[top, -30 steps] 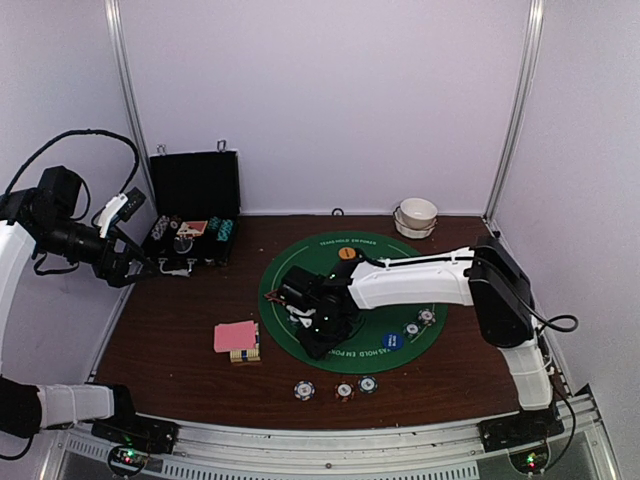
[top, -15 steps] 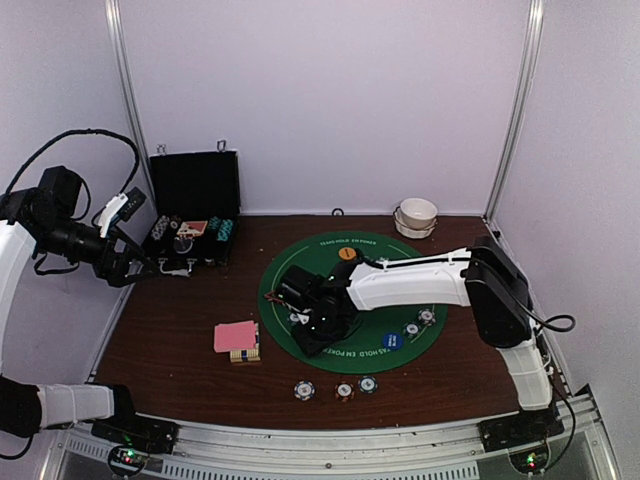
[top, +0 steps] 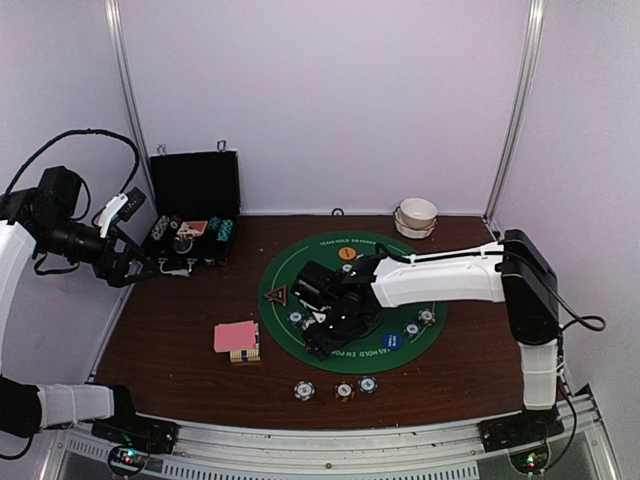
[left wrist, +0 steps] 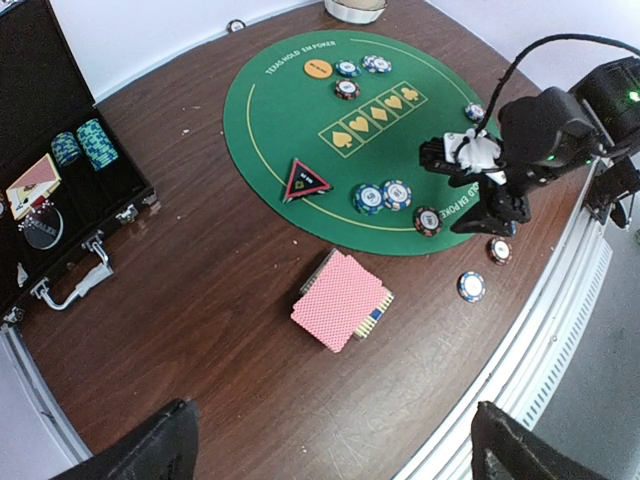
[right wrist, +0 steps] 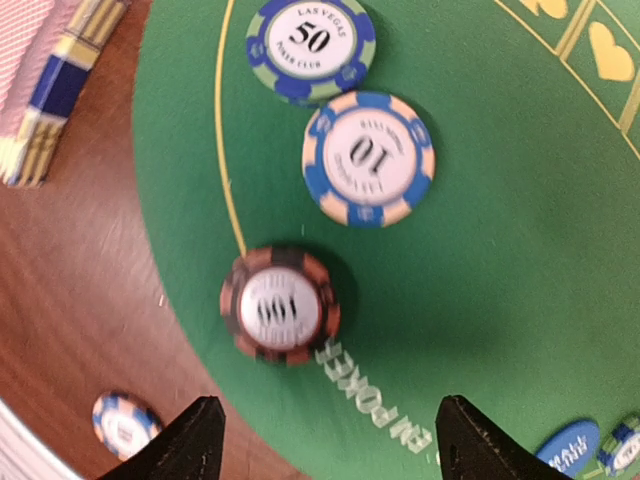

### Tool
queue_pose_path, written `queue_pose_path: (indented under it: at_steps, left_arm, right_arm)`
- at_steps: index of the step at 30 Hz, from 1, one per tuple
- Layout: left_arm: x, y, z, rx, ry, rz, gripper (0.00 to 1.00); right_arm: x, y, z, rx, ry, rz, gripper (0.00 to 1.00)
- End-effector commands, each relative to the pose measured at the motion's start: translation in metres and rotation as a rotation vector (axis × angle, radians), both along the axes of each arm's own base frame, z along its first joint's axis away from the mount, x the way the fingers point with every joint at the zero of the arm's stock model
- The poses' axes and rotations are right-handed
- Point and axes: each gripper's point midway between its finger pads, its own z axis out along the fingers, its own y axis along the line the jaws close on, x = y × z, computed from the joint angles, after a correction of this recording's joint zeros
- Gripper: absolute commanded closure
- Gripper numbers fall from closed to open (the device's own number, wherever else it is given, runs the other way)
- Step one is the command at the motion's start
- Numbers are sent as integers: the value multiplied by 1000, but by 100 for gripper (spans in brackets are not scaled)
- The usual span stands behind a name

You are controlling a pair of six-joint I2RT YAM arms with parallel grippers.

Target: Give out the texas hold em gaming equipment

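**Brown tabletop, green felt: right gripper over the 100 chip**

Dark wood tabletop [top: 170, 340] is carrying a round green felt mat [top: 400, 265], and I am working at its near-left rim. My right gripper [right wrist: 325, 445] is hanging low over the felt, fingers spread wide with nothing between them.

The red-and-black 100 chip [right wrist: 280, 305] is lying flat just ahead of the fingertips, by the mat's yellow border line [right wrist: 225, 150]. It is sitting toward the picture-left finger rather than centred in the gap. Being round, it is offering no long axis, so finger angle is mattering little. The offset is not what I am judging needs correcting: I have just let this chip go and am moving off it before closing again.

Beyond it, the blue-and-peach 10 chip [right wrist: 368, 158] and the 50 chip [right wrist: 312, 45] are lying one behind the other; whether they are touching I cannot tell.

My left gripper [left wrist: 340, 445] is sitting high and well apart, over by the black case [top: 195, 200], fingers likewise wide and empty. With the right arm clearly nearer, I am reckoning the next pick belongs to it.
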Motion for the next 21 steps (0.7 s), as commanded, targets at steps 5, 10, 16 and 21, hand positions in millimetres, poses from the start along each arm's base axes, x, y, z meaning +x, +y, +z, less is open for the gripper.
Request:
queue_pose_path:
  at_steps: [5, 10, 16, 21]
  left_arm:
    - [-3, -1, 2, -4, -19, -17, 3]
    - [-2, -1, 2, -7, -14, -16, 2]
    - [-1, -1, 4, -6, -17, -14, 2]
    - [-1, -1, 4, -5, -19, -12, 2]
  right_arm:
    - [-61, -30, 13, -25, 74, 134, 22]
    - [-87, -32, -1, -34, 127, 180, 22]
    - [-97, -27, -16, -50, 152, 205, 23]
    - [-97, -24, -24, -55, 160, 207, 28]
